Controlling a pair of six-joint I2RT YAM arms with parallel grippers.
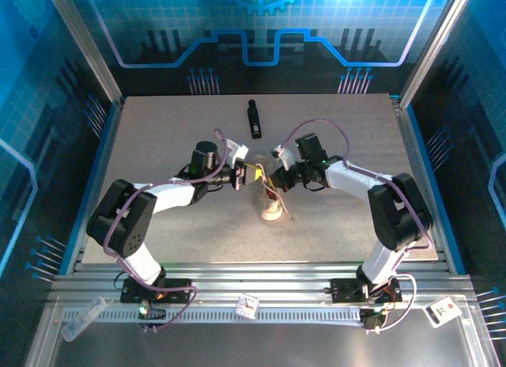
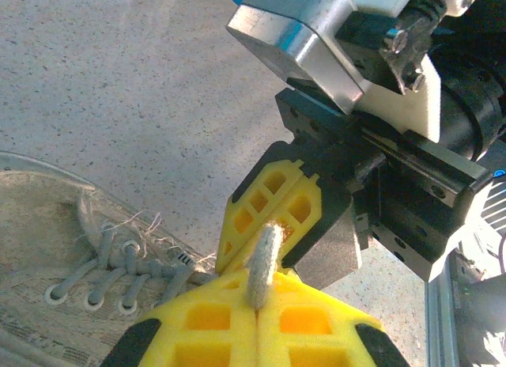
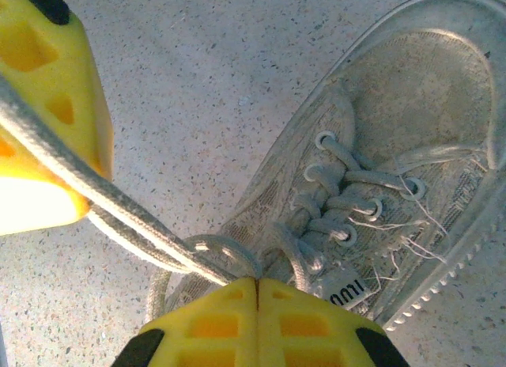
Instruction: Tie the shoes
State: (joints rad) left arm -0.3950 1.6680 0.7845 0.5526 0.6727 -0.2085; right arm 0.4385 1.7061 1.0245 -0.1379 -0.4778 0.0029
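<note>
Left wrist, left fingers (image 2: 213, 319) pinching lace (image 2: 265, 260) (taut)

A small white tag (image 3: 345, 285) on the sneaker (image 3: 411, 130) bears dark characters.

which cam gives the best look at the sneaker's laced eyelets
The right wrist view: the sneaker lies large and sharp, its eyelets and crossed laces seen from above. The left wrist view shows part of the sneaker with a few eyelets at lower left. Top external shows the sneaker small, eyelets too tiny to tell.
</note>
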